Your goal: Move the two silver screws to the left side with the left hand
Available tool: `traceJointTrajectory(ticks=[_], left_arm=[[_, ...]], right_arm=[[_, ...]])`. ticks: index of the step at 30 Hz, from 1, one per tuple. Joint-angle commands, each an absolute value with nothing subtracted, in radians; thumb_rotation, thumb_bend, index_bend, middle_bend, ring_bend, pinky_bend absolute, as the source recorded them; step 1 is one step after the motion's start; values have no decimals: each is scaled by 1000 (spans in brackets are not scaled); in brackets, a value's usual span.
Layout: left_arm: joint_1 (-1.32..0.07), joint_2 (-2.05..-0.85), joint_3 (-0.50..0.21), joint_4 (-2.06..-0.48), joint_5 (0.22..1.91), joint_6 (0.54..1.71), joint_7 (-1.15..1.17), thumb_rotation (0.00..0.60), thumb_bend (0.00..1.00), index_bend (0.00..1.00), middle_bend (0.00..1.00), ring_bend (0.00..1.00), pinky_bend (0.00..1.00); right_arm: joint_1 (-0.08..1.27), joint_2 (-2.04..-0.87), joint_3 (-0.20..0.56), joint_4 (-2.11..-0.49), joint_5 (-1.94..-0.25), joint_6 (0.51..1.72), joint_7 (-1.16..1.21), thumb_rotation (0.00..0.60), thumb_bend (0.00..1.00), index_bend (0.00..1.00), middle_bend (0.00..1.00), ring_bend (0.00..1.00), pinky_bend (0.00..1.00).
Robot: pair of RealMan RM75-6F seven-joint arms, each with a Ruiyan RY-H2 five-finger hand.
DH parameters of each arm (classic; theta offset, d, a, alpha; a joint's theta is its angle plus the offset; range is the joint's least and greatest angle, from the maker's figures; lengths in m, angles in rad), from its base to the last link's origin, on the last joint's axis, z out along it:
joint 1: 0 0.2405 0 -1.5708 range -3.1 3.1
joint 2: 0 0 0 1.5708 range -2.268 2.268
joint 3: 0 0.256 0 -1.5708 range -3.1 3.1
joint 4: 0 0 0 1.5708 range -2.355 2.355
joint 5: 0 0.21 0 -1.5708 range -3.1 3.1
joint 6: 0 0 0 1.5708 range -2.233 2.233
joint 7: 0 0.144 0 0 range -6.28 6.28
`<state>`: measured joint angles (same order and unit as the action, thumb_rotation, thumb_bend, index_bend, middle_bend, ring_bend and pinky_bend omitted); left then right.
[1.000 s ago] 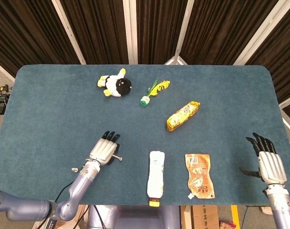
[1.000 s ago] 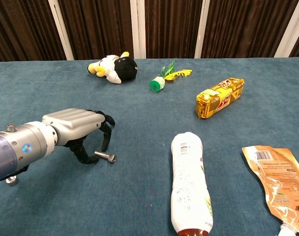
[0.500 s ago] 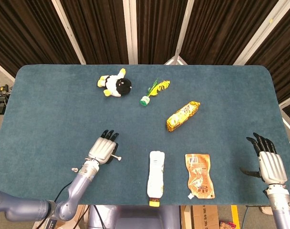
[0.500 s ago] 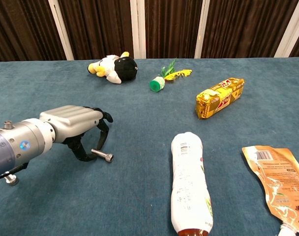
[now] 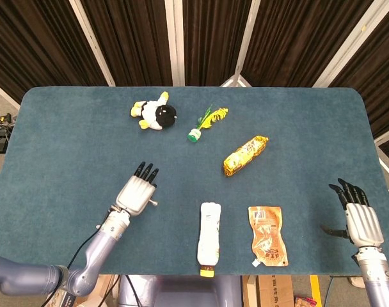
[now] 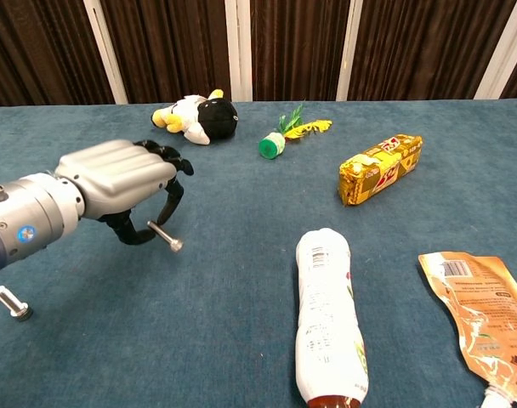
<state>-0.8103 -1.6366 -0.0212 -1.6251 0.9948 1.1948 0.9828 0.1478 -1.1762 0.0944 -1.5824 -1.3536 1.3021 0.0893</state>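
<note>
- My left hand (image 6: 114, 183) is raised above the desk (image 6: 241, 340), fingers curled down, pinching one silver screw (image 6: 165, 236) between thumb and fingertip; the screw sticks out tilted, head lowest, clear of the cloth.
- From the head view the same hand (image 5: 135, 195) sits near the front-left of the desk, with only the screw's tip showing at its right edge.
- The second silver screw (image 6: 13, 303) stands on its head on the cloth to the left of and nearer than my hand, apart from it.
- White bottle (image 6: 328, 319) lies lengthwise to the right; orange pouch (image 6: 480, 319) just beyond it.
- Further back: plush toy (image 6: 197, 116), green-and-yellow feather toy (image 6: 286, 136), gold snack pack (image 6: 380, 168).
- My right hand (image 5: 356, 211) rests at the far right edge, fingers spread, holding nothing.
</note>
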Motion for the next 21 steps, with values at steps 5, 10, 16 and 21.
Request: traceJointTrajectory(ticks=[5, 10, 16, 21], left_arm=[[-848, -1606, 25, -1622, 1076, 1258, 1252, 600, 519, 575, 94, 0, 0], [-862, -1599, 36, -1608, 1091, 1265, 1361, 600, 521, 575, 94, 0, 0], [-871, -1606, 58, -1568, 1083, 1247, 1476, 600, 523, 569, 94, 0, 0], [-868, -1619, 68, -1528, 1091, 1231, 1486, 600, 523, 566, 94, 0, 0]], right_arm=[[148, -1175, 94, -1584, -1354, 1301, 94, 600, 113, 161, 67, 38, 0], [148, -1175, 95, -1583, -1353, 1301, 96, 600, 112, 161, 68, 38, 0], [149, -1177, 93, -1582, -1355, 1299, 96, 600, 113, 161, 67, 38, 0], [149, -1175, 93, -1583, -1356, 1300, 99, 600, 113, 162, 68, 38, 0]])
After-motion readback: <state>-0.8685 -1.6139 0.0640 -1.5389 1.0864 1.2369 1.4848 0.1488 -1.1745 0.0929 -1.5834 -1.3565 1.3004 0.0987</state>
